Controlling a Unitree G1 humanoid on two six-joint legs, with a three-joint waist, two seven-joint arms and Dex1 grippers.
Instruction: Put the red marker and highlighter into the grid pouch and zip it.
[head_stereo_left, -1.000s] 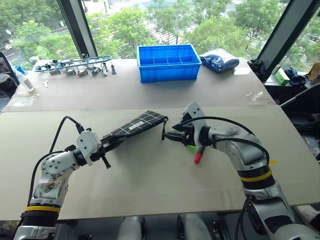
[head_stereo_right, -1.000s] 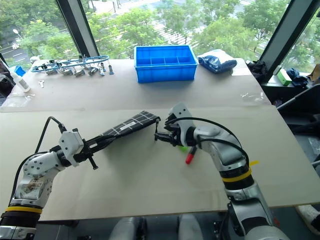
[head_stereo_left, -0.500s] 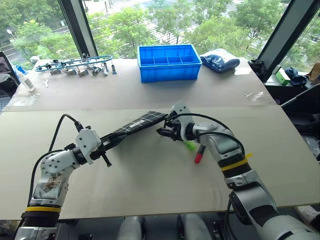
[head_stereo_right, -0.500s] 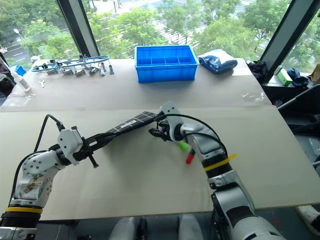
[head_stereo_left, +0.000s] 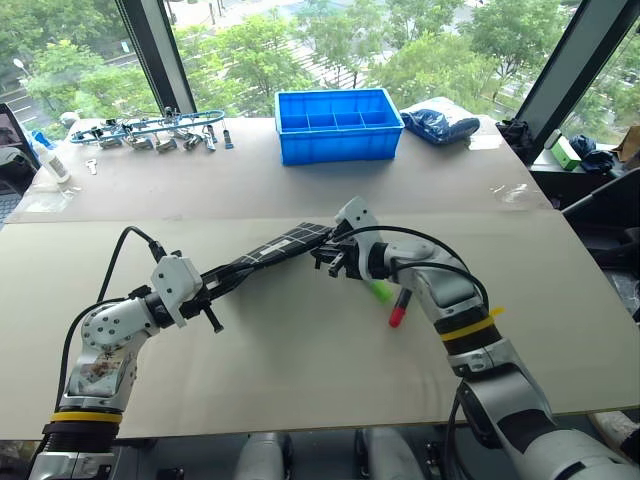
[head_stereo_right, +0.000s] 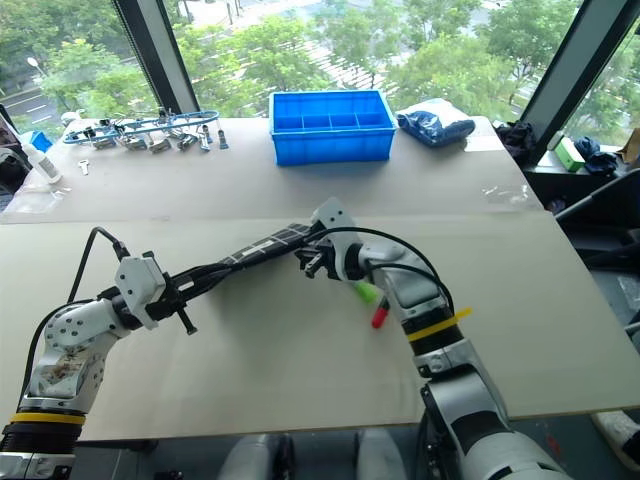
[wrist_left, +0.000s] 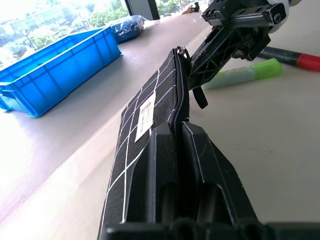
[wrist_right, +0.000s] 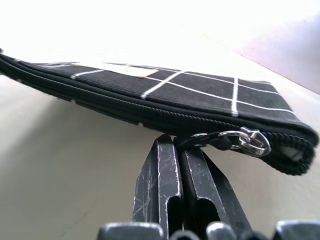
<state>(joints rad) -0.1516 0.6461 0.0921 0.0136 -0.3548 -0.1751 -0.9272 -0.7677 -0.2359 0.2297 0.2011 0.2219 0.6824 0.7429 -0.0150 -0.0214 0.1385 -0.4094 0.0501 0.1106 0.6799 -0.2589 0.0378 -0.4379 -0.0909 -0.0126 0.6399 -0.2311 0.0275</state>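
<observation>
Pouch (head_stereo_left: 285, 246) lifted mid-worktop: left gripper (wrist_left: 176, 145) jaws clamped on one end, right gripper (wrist_right: 176, 165) jaws pinch zipper strap (wrist_left: 199, 96).

Blk grid pouch (head_stereo_left: 281, 245) w/ white lines; green highlighter (head_stereo_left: 380, 291); blue bin (head_stereo_left: 337, 124).

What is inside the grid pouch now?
Nothing can be seen inside: the grid pouch is zipped shut. The red marker and highlighter lie outside on the table.
</observation>
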